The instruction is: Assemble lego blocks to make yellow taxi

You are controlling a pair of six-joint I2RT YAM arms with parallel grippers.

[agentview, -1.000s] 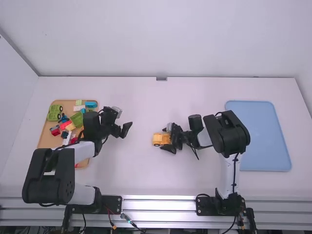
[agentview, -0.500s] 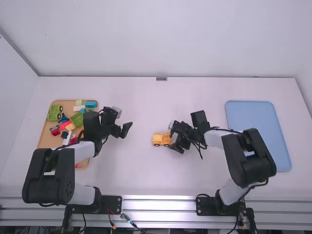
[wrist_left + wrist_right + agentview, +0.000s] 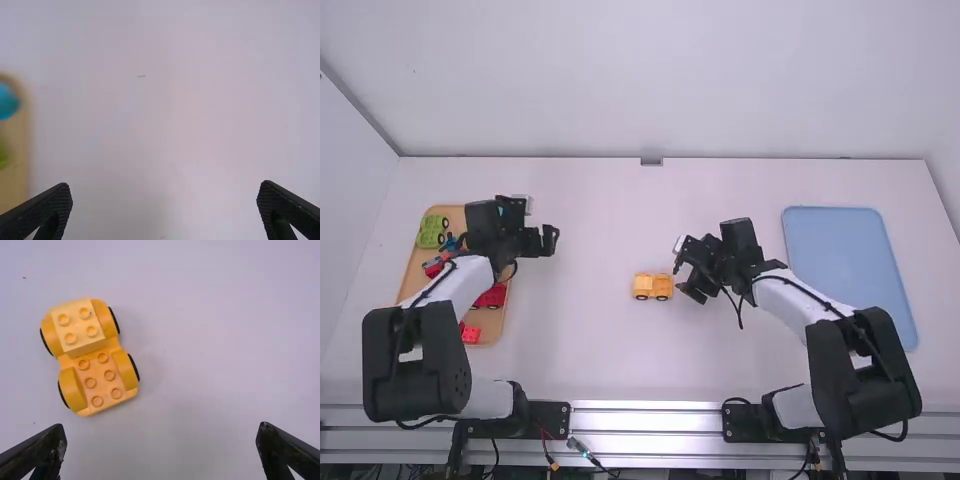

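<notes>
A yellow wheeled base point(image 3: 653, 286) stands on the table at the middle, with a lighter yellow block point(image 3: 78, 327) on one end and bare studs on the other. Just right of it in the high view is my right gripper point(image 3: 684, 281), open and holding nothing; the right wrist view shows the right gripper point(image 3: 162, 440) with its fingers wide apart. My left gripper point(image 3: 550, 240) is beside the parts tray's right edge, empty; in the left wrist view the left gripper point(image 3: 165, 197) is open above bare table.
The wooden tray point(image 3: 496, 322) at the left holds a green wheeled base point(image 3: 432, 231), a red wheeled piece point(image 3: 492, 297), a red block point(image 3: 471, 335) and other blocks, partly under the left arm. A blue tray point(image 3: 850, 270) lies at the right.
My right gripper has drawn back to the right, leaving the yellow base with its block on the table. The left gripper has shifted left and slightly up the picture, toward the wooden tray.
</notes>
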